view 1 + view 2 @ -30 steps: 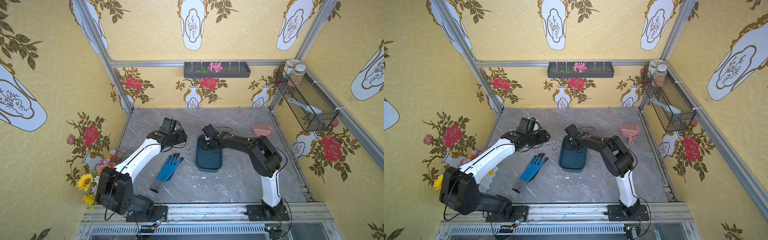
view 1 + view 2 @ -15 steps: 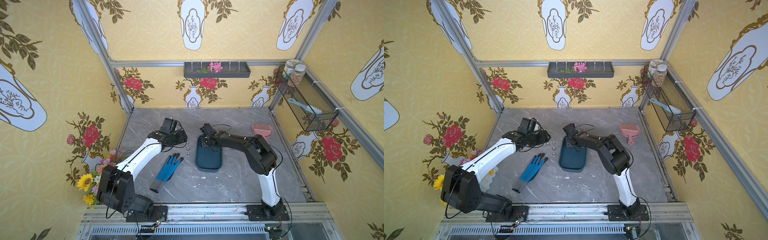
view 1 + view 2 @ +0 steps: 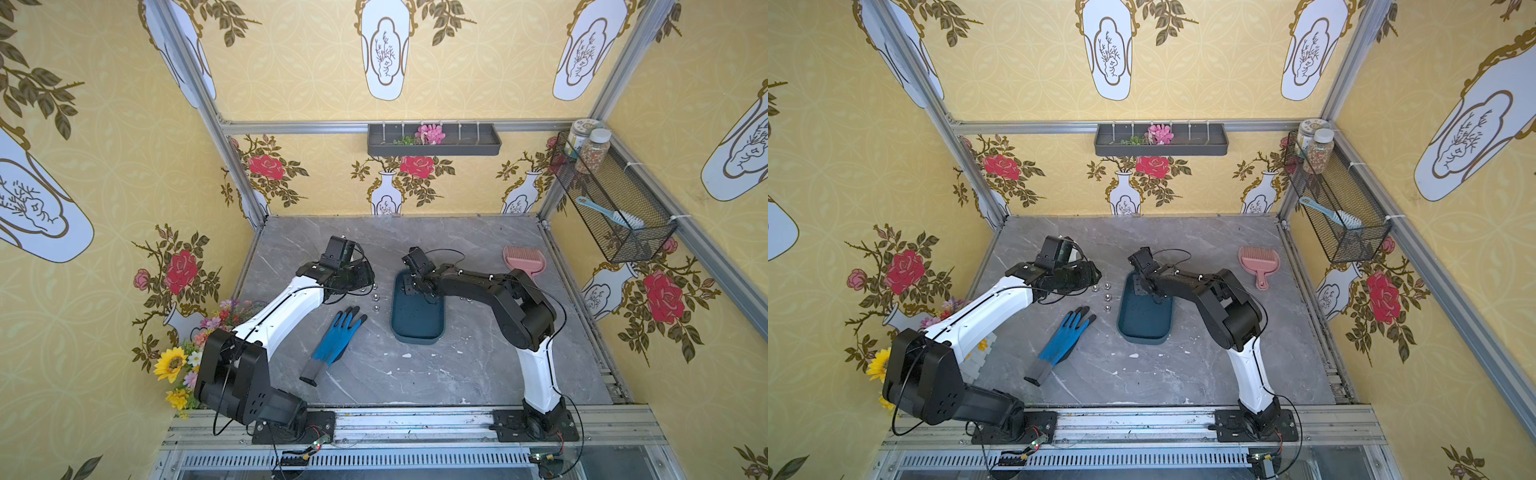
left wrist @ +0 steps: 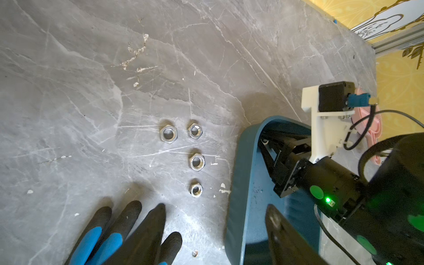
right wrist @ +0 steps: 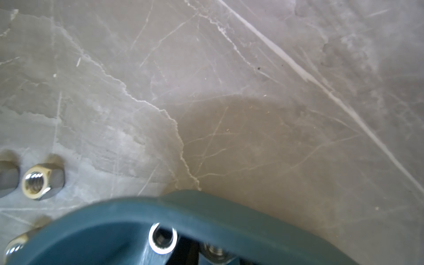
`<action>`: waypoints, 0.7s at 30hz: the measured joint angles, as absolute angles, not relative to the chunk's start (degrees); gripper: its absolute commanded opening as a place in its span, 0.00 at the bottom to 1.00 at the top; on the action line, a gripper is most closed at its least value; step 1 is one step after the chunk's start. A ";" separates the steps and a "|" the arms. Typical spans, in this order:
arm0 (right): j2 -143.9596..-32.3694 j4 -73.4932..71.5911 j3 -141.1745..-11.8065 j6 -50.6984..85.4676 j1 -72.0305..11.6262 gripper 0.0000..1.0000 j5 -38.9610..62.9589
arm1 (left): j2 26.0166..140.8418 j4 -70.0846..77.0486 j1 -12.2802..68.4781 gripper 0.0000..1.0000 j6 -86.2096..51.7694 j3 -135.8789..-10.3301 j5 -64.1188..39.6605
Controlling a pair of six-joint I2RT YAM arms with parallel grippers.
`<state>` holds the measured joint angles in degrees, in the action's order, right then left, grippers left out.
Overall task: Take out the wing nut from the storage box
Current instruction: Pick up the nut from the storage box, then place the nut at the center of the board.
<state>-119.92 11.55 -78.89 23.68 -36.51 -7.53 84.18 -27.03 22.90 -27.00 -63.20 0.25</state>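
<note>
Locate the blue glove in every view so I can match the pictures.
A top view: glove beside the storage box.
A top view: glove, same place.
Left wrist: its fingertips, near the hex nuts.
Right wrist: not in it.
Shared landmark: storage box rim.

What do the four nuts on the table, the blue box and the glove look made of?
Nuts: metal, probably steel; bright silvery shine, threaded holes. Storage box: plastic by the look; smooth matte teal, rounded rim. Glove: fabric with blue coating, likely rubber; black fingertips, grey cuff.
</note>
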 measured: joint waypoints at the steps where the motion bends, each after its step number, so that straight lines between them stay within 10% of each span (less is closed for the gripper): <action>1: -119.24 11.53 -78.13 23.68 -36.53 0.21 -6.96 | 84.18 -27.03 22.90 0.70 -27.00 -63.20 0.23; 21: -87.22 10.48 -57.98 27.73 -35.22 0.20 -3.27 | 83.22 -26.17 22.90 0.71 -26.96 -62.65 -0.69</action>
